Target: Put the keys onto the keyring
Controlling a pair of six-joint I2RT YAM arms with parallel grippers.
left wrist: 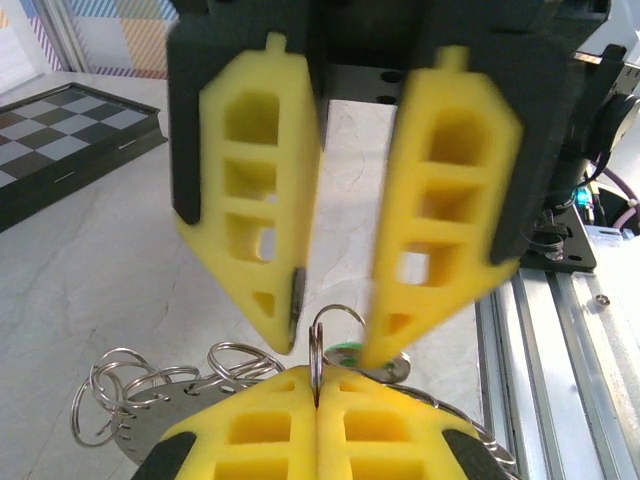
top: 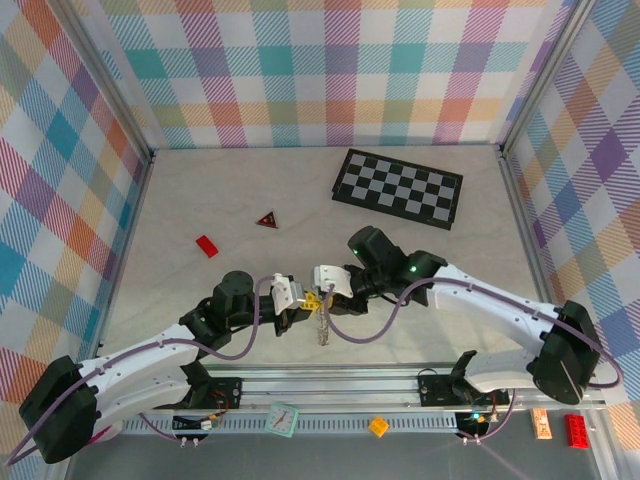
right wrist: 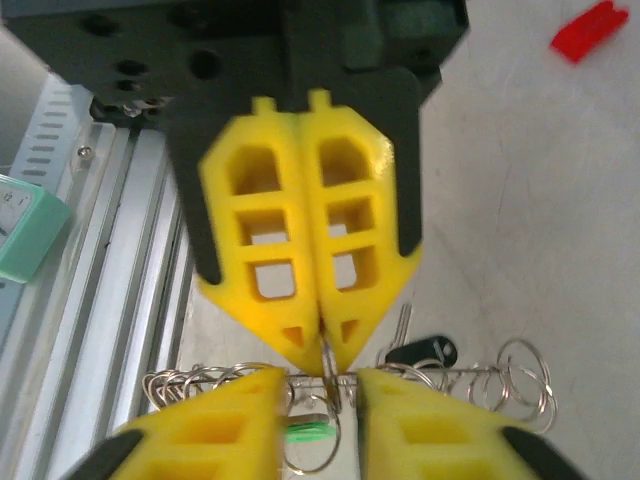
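Note:
The keyring (left wrist: 128, 432) is a flat grey plate with holes along its rim and several small wire rings (left wrist: 108, 392) hooked in them. My left gripper is shut on one upright split ring (left wrist: 318, 345) of it, holding it off the table near the front rail (top: 322, 325). My right gripper faces it, open, with its yellow fingers (left wrist: 255, 260) either side of that ring. One blurred fingertip rests at the silver key head (left wrist: 397, 368) beside the green tag (right wrist: 308, 432). The key with the black clip (right wrist: 425, 350) hangs just behind.
A chessboard (top: 398, 187) lies at the back right. A red triangle (top: 266, 220) and a red brick (top: 207, 245) sit mid-left. The aluminium rail (top: 330, 385) runs along the near edge, with a teal clock (top: 283, 418) below it.

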